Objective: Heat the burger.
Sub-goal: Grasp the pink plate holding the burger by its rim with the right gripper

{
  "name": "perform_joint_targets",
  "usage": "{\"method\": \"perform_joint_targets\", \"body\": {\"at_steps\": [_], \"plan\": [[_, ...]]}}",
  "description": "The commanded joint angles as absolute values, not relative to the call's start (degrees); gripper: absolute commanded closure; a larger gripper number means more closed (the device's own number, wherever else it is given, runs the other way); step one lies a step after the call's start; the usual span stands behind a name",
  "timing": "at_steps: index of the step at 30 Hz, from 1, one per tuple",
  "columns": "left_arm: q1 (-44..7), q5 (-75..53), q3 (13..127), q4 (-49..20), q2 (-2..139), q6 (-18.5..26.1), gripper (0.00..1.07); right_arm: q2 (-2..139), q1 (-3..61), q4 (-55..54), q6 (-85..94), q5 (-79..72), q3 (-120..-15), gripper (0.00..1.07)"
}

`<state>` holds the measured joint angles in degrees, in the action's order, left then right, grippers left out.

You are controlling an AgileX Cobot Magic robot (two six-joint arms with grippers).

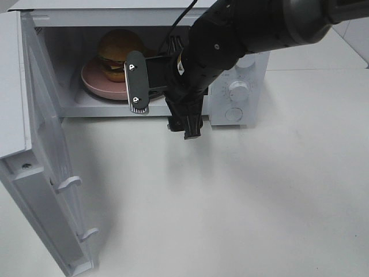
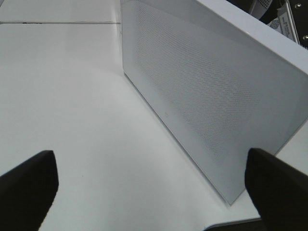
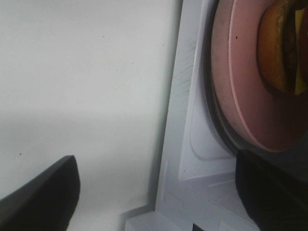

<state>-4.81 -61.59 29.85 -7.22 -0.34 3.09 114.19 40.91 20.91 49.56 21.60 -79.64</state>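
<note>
1. White table point(image 1: 259, 202) fills most of the scene and carries a white microwave point(image 1: 253, 75) at its far edge.
2. The microwave's door point(image 1: 46, 173) stands wide open on the left of the high view.
3. We see the black right arm point(image 1: 253, 29) stretched across the front of the microwave.
4. A perforated white panel point(image 2: 207, 96) rises just beside the left gripper point(image 2: 154, 202), whose fingers are spread wide above the table with nothing between them.
5. A round pink plate point(image 1: 95, 81) sits inside the oven cavity.
6. The burger point(image 1: 118, 52) rests on that plate, inside the microwave.
7. The right gripper point(image 1: 164, 121) hangs at the cavity's mouth, jaws parted and empty.
8. Two dials point(image 1: 237, 90) mark the control panel; any lettering there is too small for us to read.
</note>
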Motion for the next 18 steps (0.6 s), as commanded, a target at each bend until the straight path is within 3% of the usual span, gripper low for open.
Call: {"method": "perform_joint_targets", "body": {"at_steps": [1, 18], "plan": [[-4.6, -61.5, 29.6, -7.7, -1.4, 2.9, 0.09, 115.8, 41.0, 21.0, 49.2, 22.8, -82.0, 0.25], [-4.6, -61.5, 29.6, -7.7, -1.4, 2.9, 0.09, 127.3, 41.0, 21.1, 49.2, 26.5, -96.3, 0.28]]}}
